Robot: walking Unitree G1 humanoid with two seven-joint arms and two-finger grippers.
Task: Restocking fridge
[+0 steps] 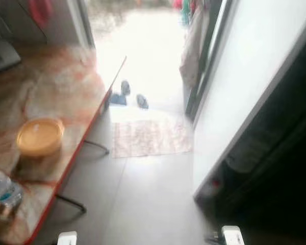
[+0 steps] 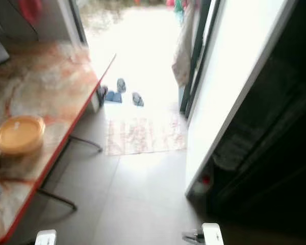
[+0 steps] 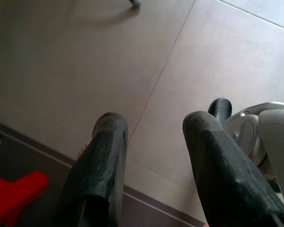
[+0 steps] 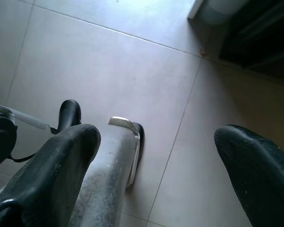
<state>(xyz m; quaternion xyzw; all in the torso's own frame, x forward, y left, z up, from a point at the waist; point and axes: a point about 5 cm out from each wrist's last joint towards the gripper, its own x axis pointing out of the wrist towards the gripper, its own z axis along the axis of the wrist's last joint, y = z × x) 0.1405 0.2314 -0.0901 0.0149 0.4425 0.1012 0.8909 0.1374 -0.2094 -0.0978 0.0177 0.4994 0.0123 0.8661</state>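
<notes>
A white panel stands at the right, with a dark area beside it. On the marbled orange table (image 1: 66,87) at the left sit a yellow lidded container (image 1: 40,136) and a clear water bottle (image 1: 4,190) near the front corner. Both arms hang low at my sides. In the left wrist view my left gripper (image 3: 154,125) is open over grey floor tiles, holding nothing. My right gripper (image 4: 156,137) is open wide above the floor too, close to the white panel's bottom corner (image 4: 213,9).
A patterned mat (image 1: 150,138) lies on the tiled floor ahead, with sandals (image 1: 132,97) beyond it at a bright doorway. Table legs (image 1: 71,201) stick out under the red table edge. Cloth (image 1: 194,46) hangs by the door frame. The head views are blurred.
</notes>
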